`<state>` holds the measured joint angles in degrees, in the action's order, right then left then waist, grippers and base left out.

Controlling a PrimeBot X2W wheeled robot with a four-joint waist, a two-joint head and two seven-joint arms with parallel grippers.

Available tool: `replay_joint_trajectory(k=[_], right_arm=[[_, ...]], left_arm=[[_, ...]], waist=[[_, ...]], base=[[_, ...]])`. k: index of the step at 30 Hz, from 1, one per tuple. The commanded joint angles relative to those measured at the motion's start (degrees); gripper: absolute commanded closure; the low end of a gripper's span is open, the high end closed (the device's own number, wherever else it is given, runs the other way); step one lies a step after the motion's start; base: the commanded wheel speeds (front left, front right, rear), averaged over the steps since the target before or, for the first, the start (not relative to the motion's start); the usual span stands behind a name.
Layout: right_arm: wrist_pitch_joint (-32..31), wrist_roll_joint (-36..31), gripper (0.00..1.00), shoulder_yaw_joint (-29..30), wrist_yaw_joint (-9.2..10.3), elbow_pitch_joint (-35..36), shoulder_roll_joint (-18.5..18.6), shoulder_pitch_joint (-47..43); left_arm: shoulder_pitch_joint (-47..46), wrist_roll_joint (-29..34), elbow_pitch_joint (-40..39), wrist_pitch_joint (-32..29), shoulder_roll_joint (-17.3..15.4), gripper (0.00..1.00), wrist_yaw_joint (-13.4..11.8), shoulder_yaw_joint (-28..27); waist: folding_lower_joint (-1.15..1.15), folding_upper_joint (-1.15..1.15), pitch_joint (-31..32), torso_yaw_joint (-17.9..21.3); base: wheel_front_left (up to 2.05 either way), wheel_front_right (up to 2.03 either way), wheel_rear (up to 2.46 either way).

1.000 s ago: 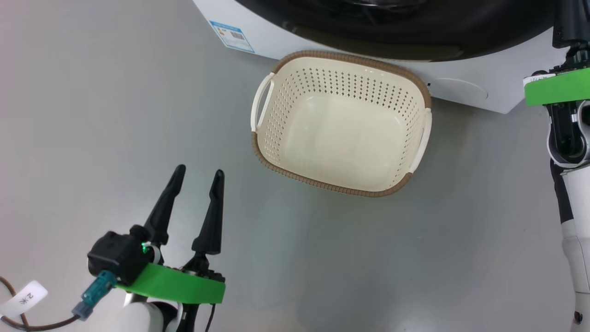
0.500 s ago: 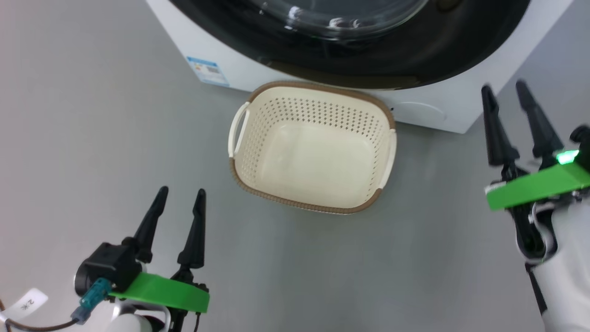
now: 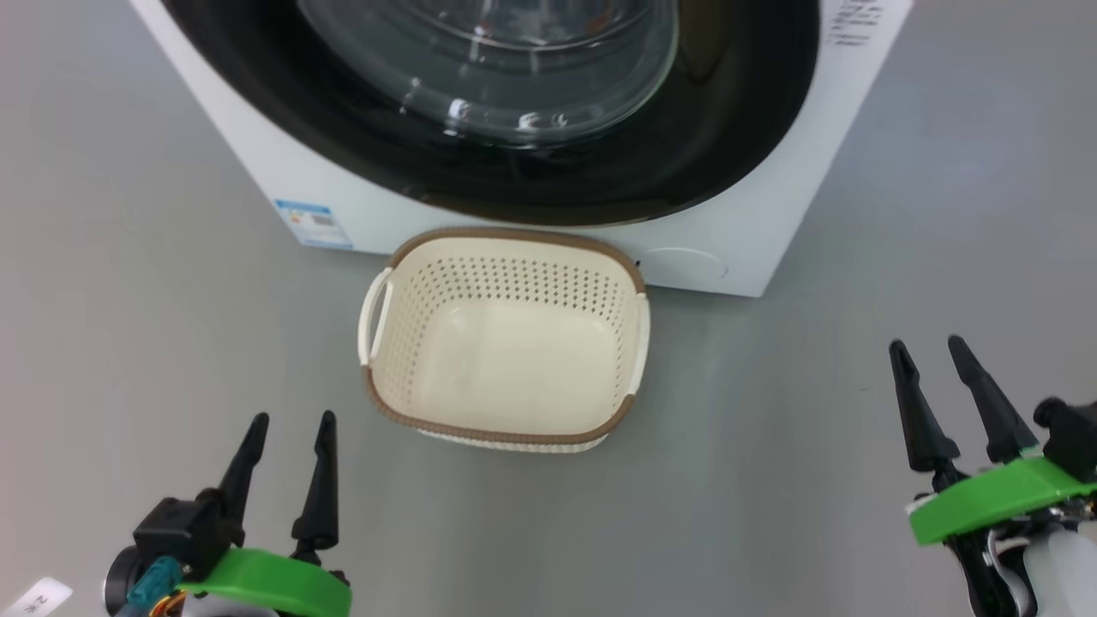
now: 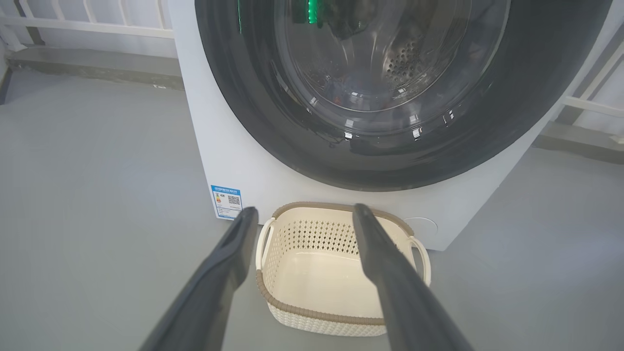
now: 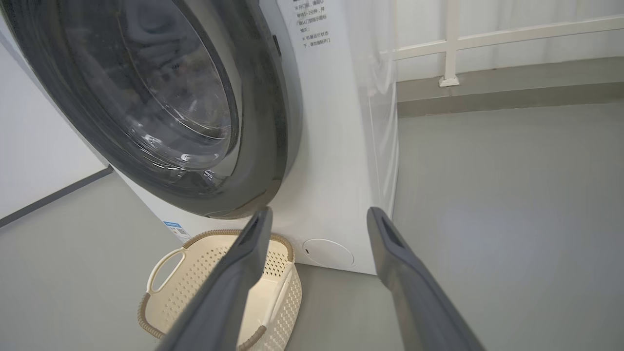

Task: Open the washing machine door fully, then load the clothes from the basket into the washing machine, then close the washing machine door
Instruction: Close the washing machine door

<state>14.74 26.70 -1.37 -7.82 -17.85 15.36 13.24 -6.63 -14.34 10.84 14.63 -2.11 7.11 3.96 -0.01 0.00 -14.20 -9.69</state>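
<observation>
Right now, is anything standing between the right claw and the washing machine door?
Nothing visible. The right claw hangs open over the floor, with open space up to the closed washing machine door. The basket sits lower, below the door.

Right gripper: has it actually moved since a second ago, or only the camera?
Yes. Against the washing machine, the right gripper has pulled back from its lower right corner toward the robot; it now hangs open over the floor.
</observation>
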Motion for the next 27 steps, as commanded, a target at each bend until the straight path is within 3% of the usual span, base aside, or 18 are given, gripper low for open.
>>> replay_joint_trajectory(k=[1,14,27], right_arm=[[0.26,-0.92,0.00,-0.90,0.33,1.53,0.12,-1.36],[0.26,-1.60,0.00,0.72,0.33,1.88,-1.27,-7.17],[0.26,-1.80,0.00,2.41,0.33,2.00,-1.01,-10.79]], left_arm=[[0.41,0.38,-0.93,0.37,-0.76,0.00,0.19,-2.38],[3.60,2.84,-0.15,0.37,-1.05,0.00,0.36,-4.60],[5.91,3.50,-0.80,0.37,-1.58,0.00,0.37,-5.63]], waist=[[0.01,0.00,2.60,2.63],[0.01,0.00,7.35,8.18],[0.01,0.00,10.16,10.84]], base=[[0.00,0.00,0.00],[0.00,0.00,0.00],[0.00,0.00,0.00]])
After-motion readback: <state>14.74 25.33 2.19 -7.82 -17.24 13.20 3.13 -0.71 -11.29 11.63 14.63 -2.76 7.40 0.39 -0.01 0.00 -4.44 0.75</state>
